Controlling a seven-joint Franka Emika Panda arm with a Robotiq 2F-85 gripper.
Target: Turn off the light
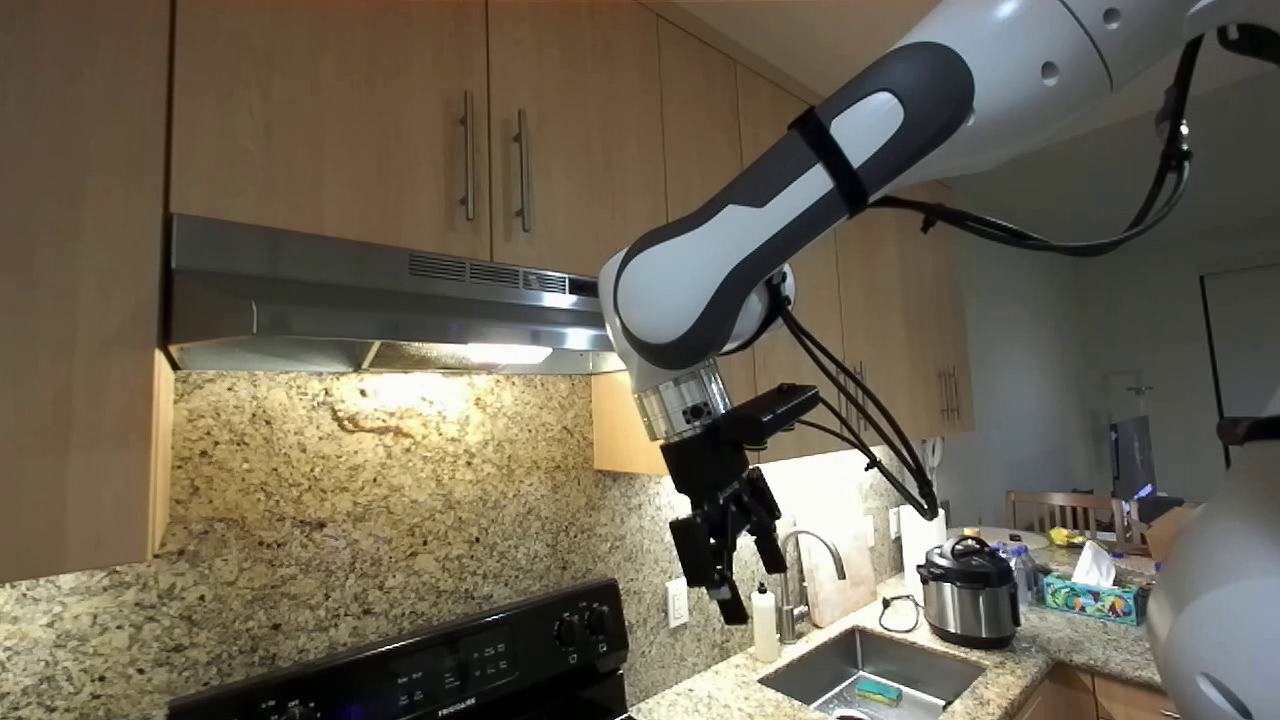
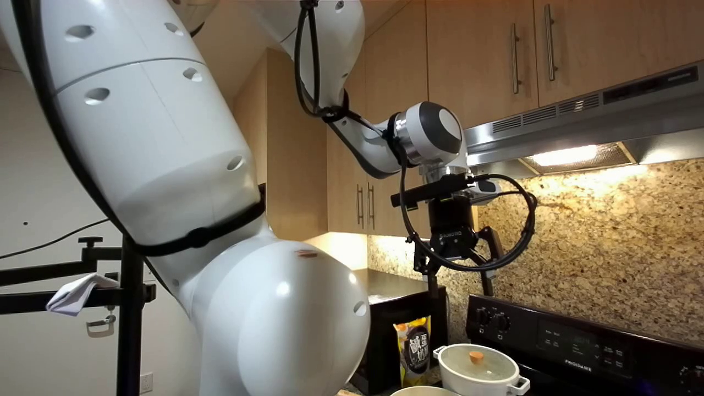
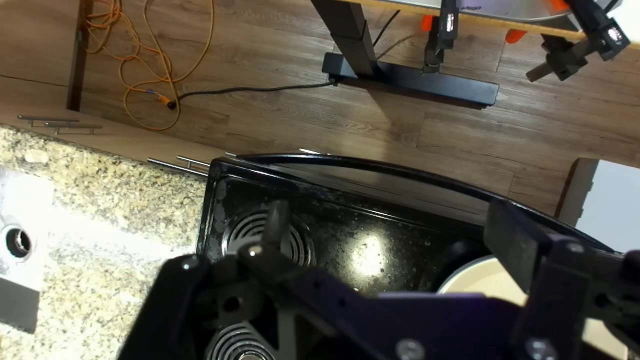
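Observation:
The hood light (image 1: 510,354) glows under the steel range hood (image 1: 390,312). The lit light (image 2: 565,155) and the hood (image 2: 583,129) also show in an exterior view. A dark control strip (image 2: 652,85) sits on the hood's front face; in an exterior view the arm covers its end. My gripper (image 1: 754,586) hangs pointing down, below hood height and beside the hood's end, above the stove's end. It is apart from the hood. Its fingers (image 2: 461,286) are spread with nothing between them. In the wrist view the gripper (image 3: 395,232) is open over the stove; no light shows there.
The black stove (image 1: 455,660) stands below the hood. A lidded white pot (image 2: 478,374) and a cream pan (image 3: 487,282) are on it. Wooden cabinets (image 1: 570,130) hang above. A sink (image 1: 860,665), a soap bottle (image 1: 764,625) and a pressure cooker (image 1: 968,595) are beyond.

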